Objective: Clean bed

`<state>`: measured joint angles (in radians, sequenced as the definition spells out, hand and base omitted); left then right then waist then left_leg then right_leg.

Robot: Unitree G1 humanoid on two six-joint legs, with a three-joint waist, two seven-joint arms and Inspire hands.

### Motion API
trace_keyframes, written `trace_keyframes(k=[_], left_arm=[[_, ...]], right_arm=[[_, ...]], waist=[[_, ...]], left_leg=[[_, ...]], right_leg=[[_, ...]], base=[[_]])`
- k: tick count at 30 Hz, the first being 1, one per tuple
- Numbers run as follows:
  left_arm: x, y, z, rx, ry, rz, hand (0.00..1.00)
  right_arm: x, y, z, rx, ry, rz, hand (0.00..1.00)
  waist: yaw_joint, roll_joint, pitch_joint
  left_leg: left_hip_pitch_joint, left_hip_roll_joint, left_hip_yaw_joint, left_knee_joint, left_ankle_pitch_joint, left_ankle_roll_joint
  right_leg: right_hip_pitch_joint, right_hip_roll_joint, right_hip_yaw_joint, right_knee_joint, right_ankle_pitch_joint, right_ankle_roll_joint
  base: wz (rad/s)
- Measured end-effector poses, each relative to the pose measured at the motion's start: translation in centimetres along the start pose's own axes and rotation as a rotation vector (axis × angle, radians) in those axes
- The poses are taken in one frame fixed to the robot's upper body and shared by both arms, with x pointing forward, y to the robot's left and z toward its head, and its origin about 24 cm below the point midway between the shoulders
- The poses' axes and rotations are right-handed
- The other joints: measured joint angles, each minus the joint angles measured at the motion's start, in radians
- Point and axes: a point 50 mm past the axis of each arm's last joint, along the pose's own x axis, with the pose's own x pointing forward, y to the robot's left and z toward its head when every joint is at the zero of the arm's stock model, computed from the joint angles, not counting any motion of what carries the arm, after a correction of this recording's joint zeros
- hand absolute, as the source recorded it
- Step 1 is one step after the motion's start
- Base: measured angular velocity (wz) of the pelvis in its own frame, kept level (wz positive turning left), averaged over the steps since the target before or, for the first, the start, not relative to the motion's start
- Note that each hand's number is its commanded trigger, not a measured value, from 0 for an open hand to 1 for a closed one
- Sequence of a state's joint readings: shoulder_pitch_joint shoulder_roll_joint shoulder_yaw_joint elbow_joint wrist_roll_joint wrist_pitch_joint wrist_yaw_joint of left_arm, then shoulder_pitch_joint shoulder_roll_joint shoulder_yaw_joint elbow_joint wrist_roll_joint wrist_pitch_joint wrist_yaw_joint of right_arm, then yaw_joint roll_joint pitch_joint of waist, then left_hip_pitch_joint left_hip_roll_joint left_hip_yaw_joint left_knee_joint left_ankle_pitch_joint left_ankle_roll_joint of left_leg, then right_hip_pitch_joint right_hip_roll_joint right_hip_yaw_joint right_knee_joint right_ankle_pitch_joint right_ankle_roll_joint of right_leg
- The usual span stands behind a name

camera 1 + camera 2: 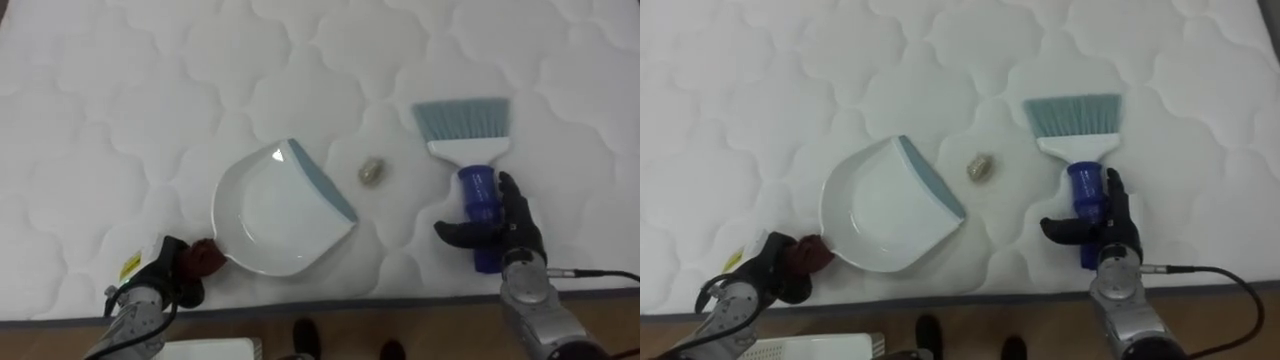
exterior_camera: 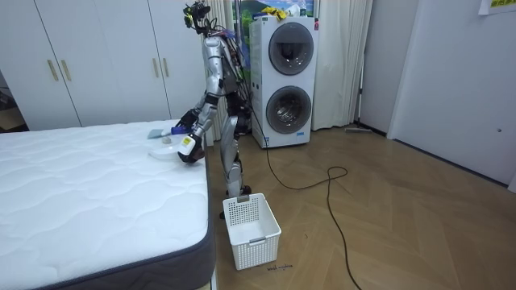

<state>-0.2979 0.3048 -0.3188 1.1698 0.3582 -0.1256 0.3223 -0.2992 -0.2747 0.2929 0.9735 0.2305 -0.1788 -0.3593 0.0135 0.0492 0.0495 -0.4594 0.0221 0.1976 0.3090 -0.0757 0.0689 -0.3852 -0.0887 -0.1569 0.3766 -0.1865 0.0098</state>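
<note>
Lying just beside the blue-lipped dustpan (image 1: 265, 215), one beige crumb (image 1: 371, 173)

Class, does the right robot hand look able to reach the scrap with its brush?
Probably yes: the right robot hand is open around the brush, and only bare mattress separates it from the scrap.

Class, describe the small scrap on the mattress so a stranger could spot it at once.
On the white quilted mattress, look between the white dustpan and the blue-handled brush. The scrap is a small beige lump, touching neither, far smaller than both.
</note>
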Motion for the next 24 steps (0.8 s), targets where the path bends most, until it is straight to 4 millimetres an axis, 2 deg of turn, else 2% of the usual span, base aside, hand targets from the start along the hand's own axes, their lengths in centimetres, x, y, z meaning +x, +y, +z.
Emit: trace_keyframes(k=[16, 22, 24], left_arm=[[0.1, 0.0, -0.2, 0.007, 0.028, -0.003, 1.00], [0.0, -0.2, -0.2, 0.017, 0.042, -0.032, 1.00], [0.1, -0.2, -0.2, 0.018, 0.041, -0.034, 1.00]], right_arm=[[0.5, -0.5, -0.9, -0.081, 0.059, 0.023, 0.00], [0.8, -0.7, -1.2, -0.106, 0.096, 0.023, 0.00], [0.9, -0.8, -1.3, -0.116, 0.109, 0.028, 0.00]], waist=[[-0.004, 0.003, -0.0011], [0.000, -0.001, 0.0009], [0.002, -0.006, 0.0038]], left_leg=[[0.003, -0.002, -0.010, 0.008, 0.000, 0.000], [0.015, -0.003, -0.019, 0.015, 0.000, 0.000], [0.017, -0.003, -0.023, 0.018, 0.000, 0.000]], right_leg=[[0.010, -0.001, -0.006, 0.006, -0.001, 0.000], [0.029, -0.001, -0.011, 0.006, -0.002, 0.000], [0.034, 0.000, -0.015, 0.003, -0.002, 0.000]], base=[[0.01], [0.04], [0.05]])
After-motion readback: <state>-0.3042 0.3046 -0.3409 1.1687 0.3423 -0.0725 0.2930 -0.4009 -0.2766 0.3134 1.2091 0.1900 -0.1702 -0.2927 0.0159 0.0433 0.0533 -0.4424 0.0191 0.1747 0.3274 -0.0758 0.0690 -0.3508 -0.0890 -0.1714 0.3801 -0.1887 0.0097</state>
